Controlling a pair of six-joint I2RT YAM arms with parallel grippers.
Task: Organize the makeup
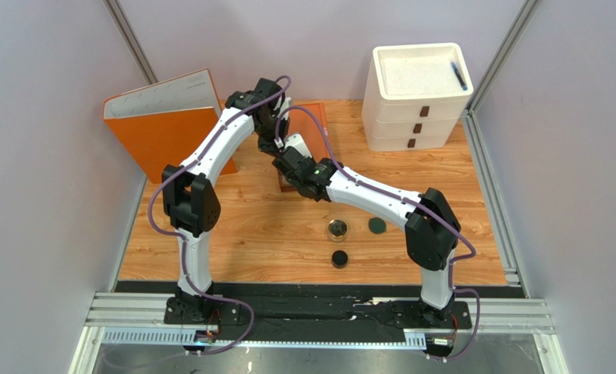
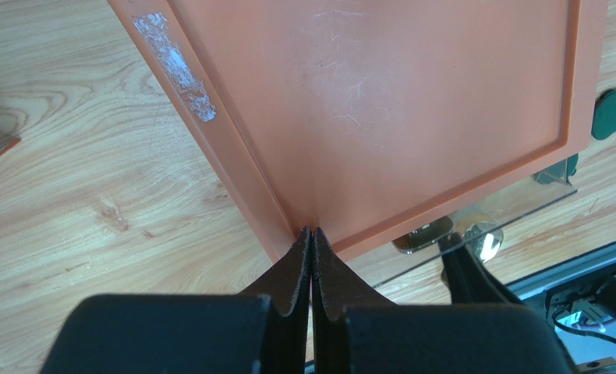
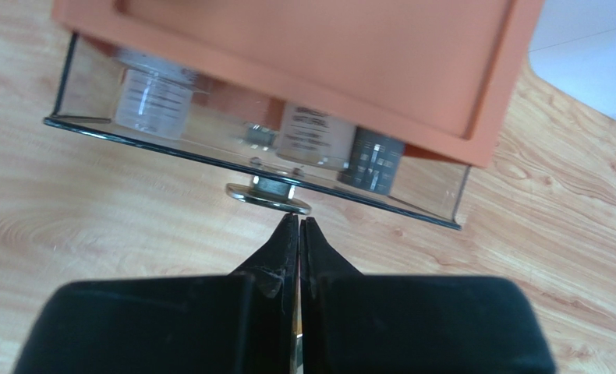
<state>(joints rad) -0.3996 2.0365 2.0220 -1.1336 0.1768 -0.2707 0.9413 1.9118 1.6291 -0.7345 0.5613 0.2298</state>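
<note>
The right end effector (image 3: 299, 234) has its fingers pressed together, tips just under the small round metal knob (image 3: 268, 196) of the clear acrylic drawer (image 3: 93, 101); I cannot tell whether they touch it. The left end effector (image 2: 312, 249) is likewise closed on nothing, tips at the edge of the flat orange lid (image 2: 412, 93) above that drawer. Inside are a slim beige bottle (image 3: 313, 136) and a frosted clear bottle (image 3: 155, 97). On the wooden table (image 1: 272, 234), nearer the arm bases, sit the round gold jar (image 1: 337, 230), the dark green disc (image 1: 377, 226) and the small black round pot (image 1: 339, 258). All three are probably light, hard and smooth. The jar likely slips in a loose pinch, so take it low across its sides. The thin disc is best nipped at its rim.
</note>
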